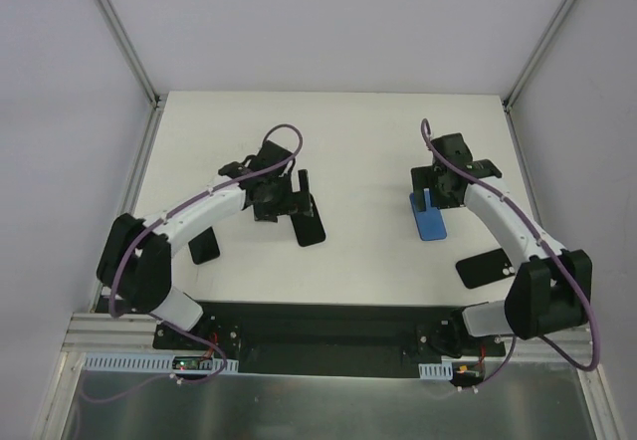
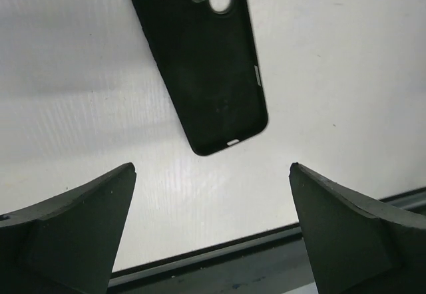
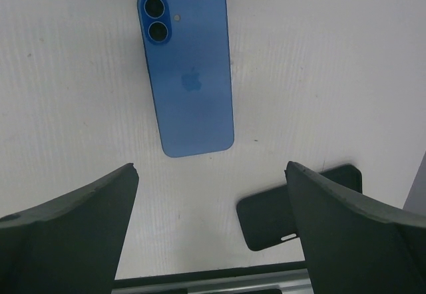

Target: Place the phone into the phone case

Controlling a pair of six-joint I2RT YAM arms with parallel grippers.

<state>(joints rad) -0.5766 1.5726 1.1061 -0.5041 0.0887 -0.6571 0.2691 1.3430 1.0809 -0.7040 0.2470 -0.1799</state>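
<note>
The phone (image 1: 431,221) lies blue back up on the white table, right of centre. In the right wrist view the phone (image 3: 188,74) lies ahead of my open, empty right gripper (image 3: 212,166), apart from it. In the top view the right gripper (image 1: 439,187) hovers just behind the phone. The phone case (image 1: 308,223), an all-black shell, lies left of centre. In the left wrist view the phone case (image 2: 200,61) shows its camera cutout at the far end. My left gripper (image 2: 212,167) is open and empty above the table near the case, and in the top view the left gripper (image 1: 282,198) is at the case's far end.
A second black shell (image 1: 485,268) lies at the front right by the right arm, and also shows in the right wrist view (image 3: 266,224). A third black shell (image 1: 204,246) lies at the front left, partly under the left arm. The table's front edge (image 2: 219,251) is near.
</note>
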